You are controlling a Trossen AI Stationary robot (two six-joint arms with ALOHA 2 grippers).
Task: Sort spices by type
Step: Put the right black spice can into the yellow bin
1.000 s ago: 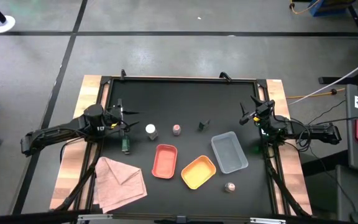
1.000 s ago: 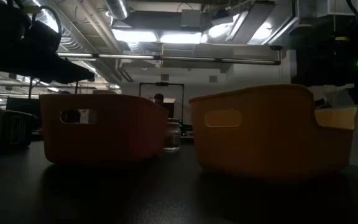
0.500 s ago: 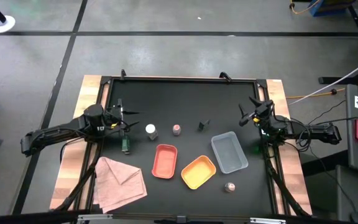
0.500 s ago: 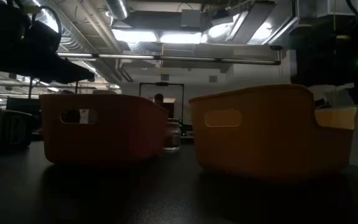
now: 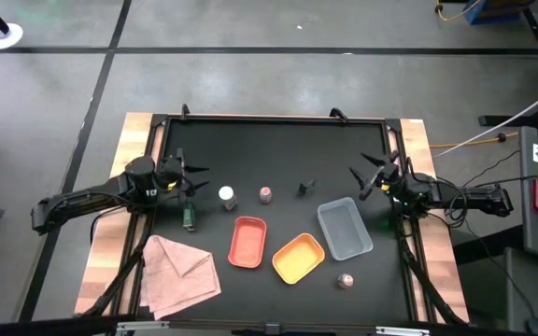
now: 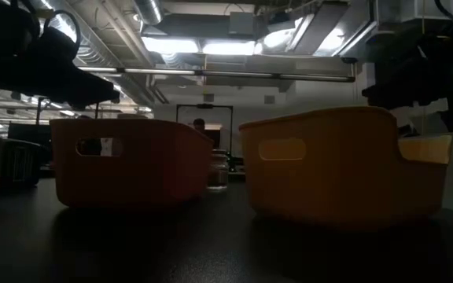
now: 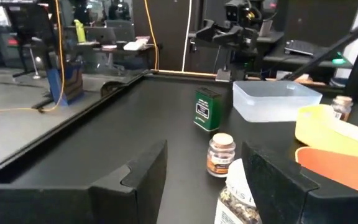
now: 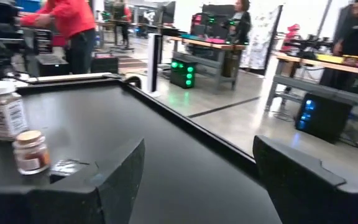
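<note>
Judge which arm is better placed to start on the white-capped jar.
The left. In the high view the left gripper is open just beside the white-capped jar, and a dark green jar is close too. The right gripper, also open, sits across the table by the grey tray.

The surface (image 5: 278, 149) is matt black, edged with bare wood. The red tray (image 5: 247, 242), yellow tray (image 5: 298, 259) and translucent grey tray (image 5: 345, 229) look smooth plastic; the pink cloth (image 5: 179, 273) is soft, creased fabric.

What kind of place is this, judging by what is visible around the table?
Probably a robotics lab or workshop: exposed ceiling pipes over strip lights, workbenches with electronics behind the table, and people standing at them.
</note>
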